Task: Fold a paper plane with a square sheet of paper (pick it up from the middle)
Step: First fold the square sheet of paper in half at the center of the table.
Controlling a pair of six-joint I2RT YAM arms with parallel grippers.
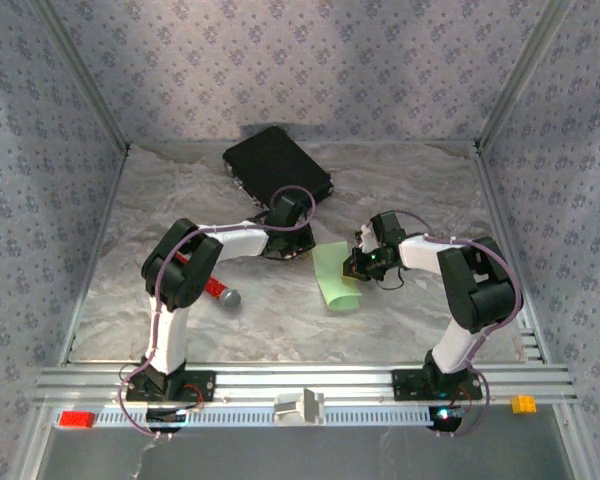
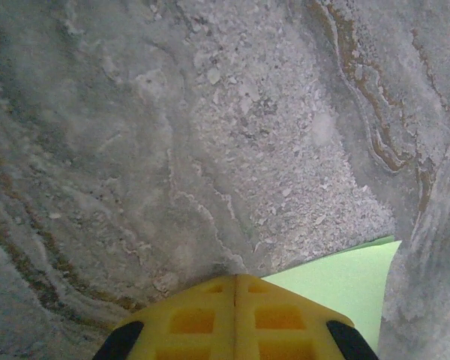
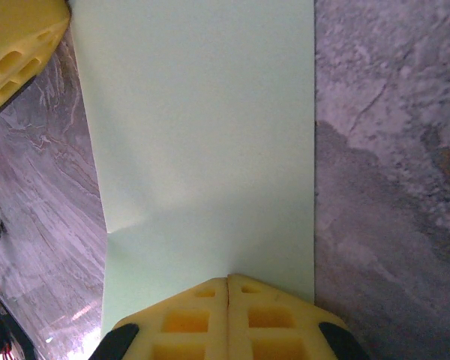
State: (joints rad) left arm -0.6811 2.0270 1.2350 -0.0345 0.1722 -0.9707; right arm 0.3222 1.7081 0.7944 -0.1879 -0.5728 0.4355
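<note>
My right pincer was pressed together, its yellow tips down on the right side of the sheet. I could not tell whether a ply was nipped between them. My left pincer was together too, clamped on nothing, its tips on the bare bench at a corner on the sheet's left side. The sheet lay mid-bench between my two arms, right of the red-handled tool and nearer than the black case. It looked already doubled into a long strip, with a small dent on one edge and its near end seeming to lift a little.

I judged the step to be flattening that fold before the next one. To do it well, one pincer should pin the paper as an anchor while the other slides along the crease, pressing lightly and moving away from the anchor, never toward it. Paper this thin would buckle if pushed, and the marble looked slick enough to let it skate. I would check that the two long edges met before pressing hard, since a slanted crease here would skew the plane's nose. The dent needed smoothing first.
</note>
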